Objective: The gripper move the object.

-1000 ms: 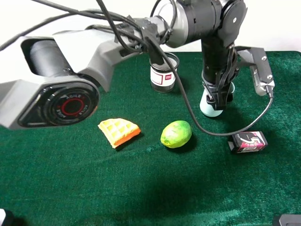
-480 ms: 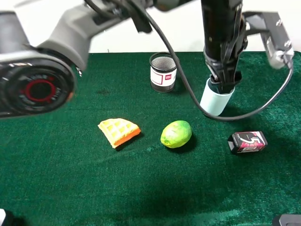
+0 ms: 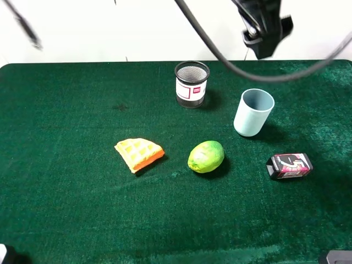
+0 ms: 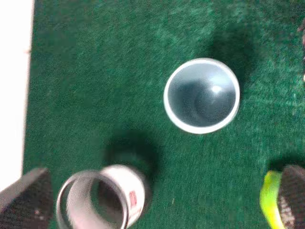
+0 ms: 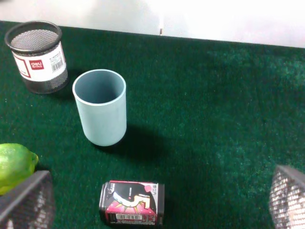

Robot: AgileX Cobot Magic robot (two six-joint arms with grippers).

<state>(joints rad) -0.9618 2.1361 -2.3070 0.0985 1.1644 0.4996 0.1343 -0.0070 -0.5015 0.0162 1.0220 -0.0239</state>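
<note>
The pale blue cup [image 3: 253, 113] stands upright and alone on the green cloth, right of the middle. It also shows from above in the left wrist view [image 4: 201, 95] and in the right wrist view [image 5: 100, 107]. My left gripper [image 3: 267, 33] hangs high above and behind the cup, at the top edge of the exterior view. In its wrist view the left gripper [image 4: 159, 200] is open and empty, with the cup well below it. My right gripper [image 5: 155, 200] is open and empty, its fingertips [image 5: 24, 200] spread wide, set back from the cup.
A black mesh pen holder [image 3: 191, 84] with a white label stands left of the cup. A lime [image 3: 206, 157], a waffle piece [image 3: 138, 153] and a pink-and-black box [image 3: 289, 166] lie nearer the front. The table's back edge meets a white wall.
The left gripper has let go of the cup and risen up and back, and the big arm has swung out of view. The cup still stands upright.
</note>
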